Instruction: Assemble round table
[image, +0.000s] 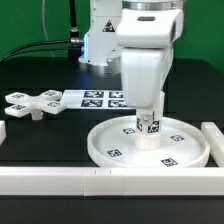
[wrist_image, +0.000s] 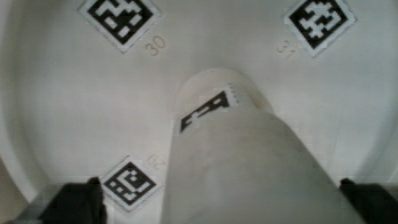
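White plastic makes up every part here, set on a black surface (image: 50, 135). The round rimmed disc (image: 185, 135) lies flat, and the short post (image: 150, 135) stands upright at its middle, bottom end on the disc's centre. The arm (image: 145, 50) hangs straight above the disc, and the tool (image: 151, 116) reaches down over the post's upper end. In the wrist view the post (wrist_image: 240, 150) runs between the 2 dark fingertips (wrist_image: 71, 205), 1 on each side. I cannot tell whether they press on it or stand slightly off it. A small black-and-white tag (wrist_image: 208, 110) sits on the post's side, and 4 more tags (wrist_image: 119, 20) show on the disc's face (wrist_image: 214, 40) around the post. The cross-shaped foot (image: 30, 103) lies flat well apart from the disc, toward the exterior view's left. The marker board (image: 100, 97) lies beyond the disc, behind the arm. A long white rail (image: 60, 180) runs just beside the disc's near rim.
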